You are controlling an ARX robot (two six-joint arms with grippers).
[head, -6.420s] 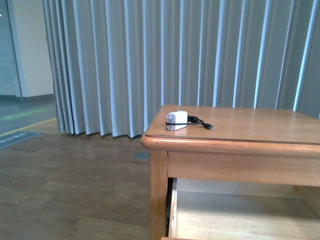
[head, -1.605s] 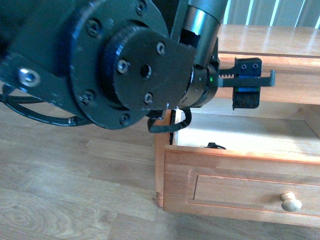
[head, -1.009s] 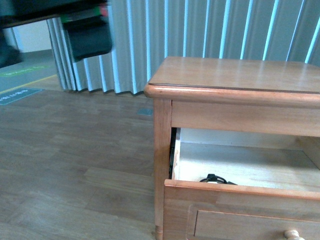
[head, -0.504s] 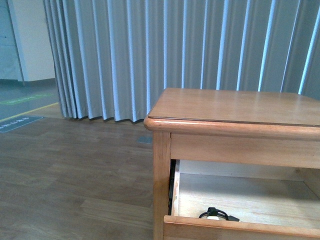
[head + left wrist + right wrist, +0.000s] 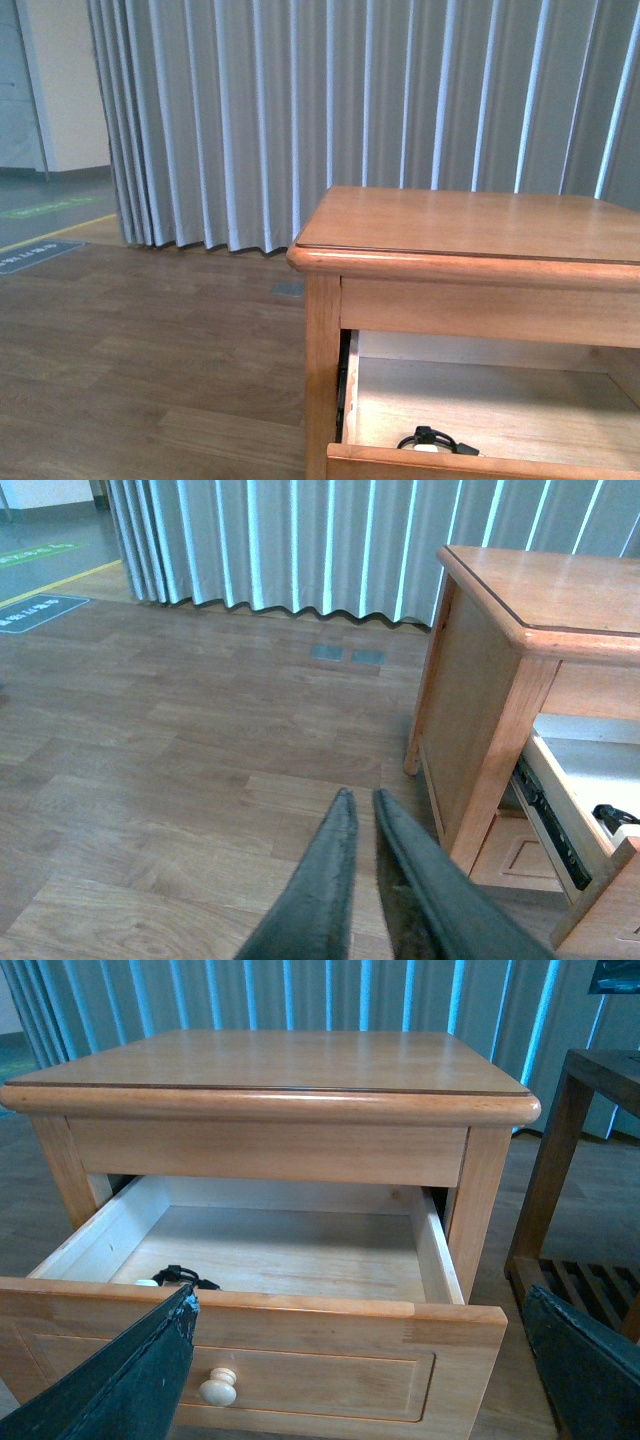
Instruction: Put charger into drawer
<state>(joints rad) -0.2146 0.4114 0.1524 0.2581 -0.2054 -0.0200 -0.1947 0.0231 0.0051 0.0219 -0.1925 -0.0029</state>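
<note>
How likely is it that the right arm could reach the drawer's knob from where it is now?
Probably yes: the right gripper faces the open drawer head-on, jaws wide apart, and nothing stands between it and the knob.

Charger (image 5: 432, 441) inside open drawer (image 5: 500, 410)

The left gripper (image 5: 361, 793) shows 2 long fingers (image 5: 318, 890) of dark grey-green, smooth and matte, each narrowing to a slim rounded tip. The right gripper (image 5: 358, 1305) shows 2 broader fingers (image 5: 125, 1385) in the same dark tone. One has a rough, grainy inner edge, perhaps a padded lining. Both look like plain moulded blades.
</note>
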